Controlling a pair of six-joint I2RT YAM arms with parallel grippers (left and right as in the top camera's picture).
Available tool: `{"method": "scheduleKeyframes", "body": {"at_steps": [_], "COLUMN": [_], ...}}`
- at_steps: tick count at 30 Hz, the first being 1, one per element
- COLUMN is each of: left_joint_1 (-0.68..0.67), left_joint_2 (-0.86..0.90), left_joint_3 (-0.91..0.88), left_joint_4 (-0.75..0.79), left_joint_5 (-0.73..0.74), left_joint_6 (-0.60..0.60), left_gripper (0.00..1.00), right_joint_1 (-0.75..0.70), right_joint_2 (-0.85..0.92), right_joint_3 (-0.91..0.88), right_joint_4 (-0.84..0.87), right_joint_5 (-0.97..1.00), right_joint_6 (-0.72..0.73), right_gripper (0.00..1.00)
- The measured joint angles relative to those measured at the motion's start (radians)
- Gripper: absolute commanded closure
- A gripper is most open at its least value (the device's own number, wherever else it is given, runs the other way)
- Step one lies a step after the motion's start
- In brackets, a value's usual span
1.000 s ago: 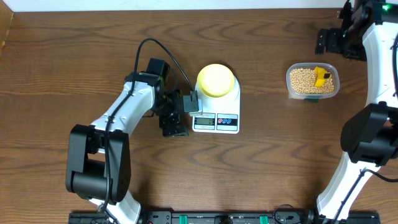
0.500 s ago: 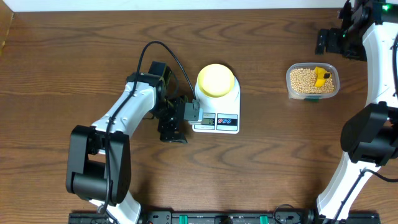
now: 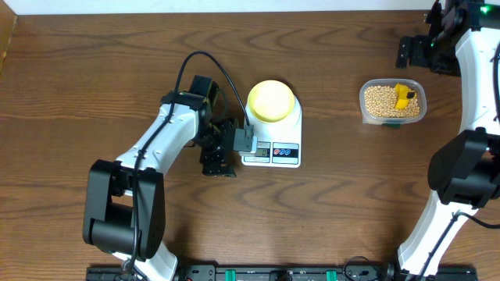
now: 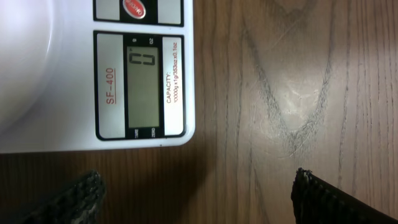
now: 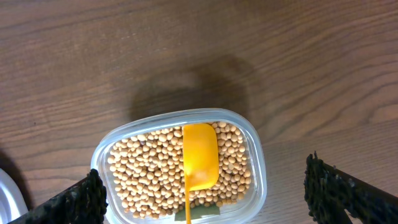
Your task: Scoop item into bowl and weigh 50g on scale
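My left gripper [image 4: 198,199] hung wide open, empty, beside the scale [image 4: 62,143], its display [image 4: 143,84] reading zero with the bowl [image 3: 271,100] on top. My right gripper [image 5: 205,199] gaped, empty, above the soybeans [image 5: 143,174] and yellow scoop [image 5: 199,155] in their tub [image 5: 256,158]. A crooked grab at the scoop could scatter beans.

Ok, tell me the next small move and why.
Probably lower the open right gripper onto the orange scoop lying in the beans and grasp its handle: the scale reads zero under the empty bowl, so taring looks done and nothing is scooped yet.
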Motion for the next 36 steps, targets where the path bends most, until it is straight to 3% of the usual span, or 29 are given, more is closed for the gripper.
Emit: {"method": "scheduleKeyframes", "body": {"at_steps": [6, 17, 36], "left_joint_1": [-0.001, -0.001, -0.001], "left_joint_2": [0.0, 0.0, 0.0], "left_joint_3": [0.0, -0.001, -0.001], "left_joint_4": [0.006, 0.106, 0.103], "left_joint_5": [0.003, -0.006, -0.053], "left_joint_6": [-0.005, -0.129, -0.133], "left_gripper": [0.02, 0.02, 0.02], "right_joint_1": [0.0, 0.0, 0.0], "right_joint_2": [0.0, 0.0, 0.0], "right_joint_3": [0.0, 0.0, 0.0], "right_joint_4": [0.0, 0.0, 0.0], "right_joint_5": [0.0, 0.0, 0.0], "right_joint_6": [0.0, 0.0, 0.0], "right_gripper": [0.01, 0.01, 0.01]}}
